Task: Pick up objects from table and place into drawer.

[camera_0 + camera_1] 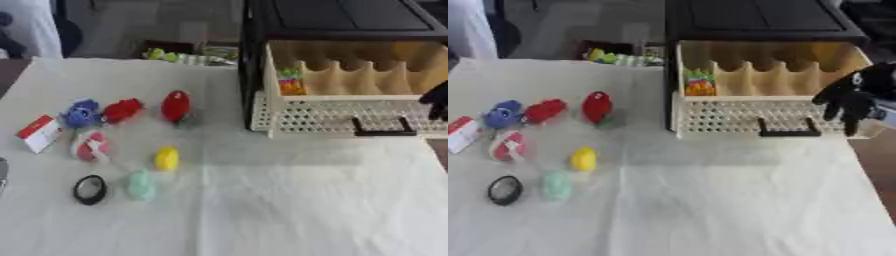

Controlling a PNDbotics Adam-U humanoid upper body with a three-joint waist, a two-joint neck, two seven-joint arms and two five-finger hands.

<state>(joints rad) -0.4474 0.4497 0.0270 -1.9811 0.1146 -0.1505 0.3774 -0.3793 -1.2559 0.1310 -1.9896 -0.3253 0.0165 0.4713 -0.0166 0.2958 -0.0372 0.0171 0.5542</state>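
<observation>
Here, the black right hand (pixel 849 100) hangs with relaxed fingers over the perforated cream plastic drawer (pixel 728 117).

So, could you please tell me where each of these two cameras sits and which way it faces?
Left eye view: in the robot's head, looking down at the white table and open drawer; only a sliver of the right hand shows at the right edge.
Right eye view: beside it, facing the same way; the right hand, fingers hanging, shows over the drawer's right front.
Both share the yellow object and the other small items.
</observation>
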